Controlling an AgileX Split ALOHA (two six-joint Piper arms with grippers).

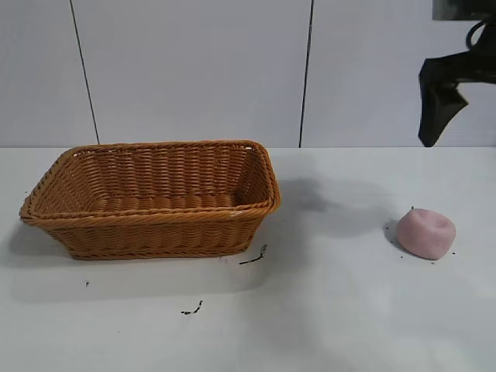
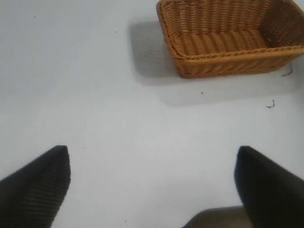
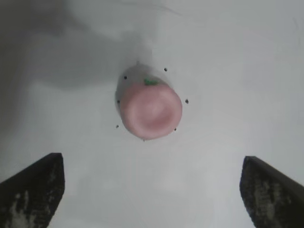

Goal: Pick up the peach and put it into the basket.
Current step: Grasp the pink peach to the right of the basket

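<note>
Peach (image 3: 151, 111) looks light, soft, matte; grip across rounded sides, gently. Right pincer (image 3: 152, 190) wide open, empty, above it. Left pincer (image 2: 152, 187) open, empty.

Showed matte black, wedge-shaped fingers (image 3: 33, 190) on the right gripper (image 3: 152, 190), scuffed with pale marks. Carried ribbed black fingers (image 2: 35, 187) on the left gripper (image 2: 152, 190). Trailed a looped black cable (image 1: 474, 32) above the right arm (image 1: 446, 85).
</note>
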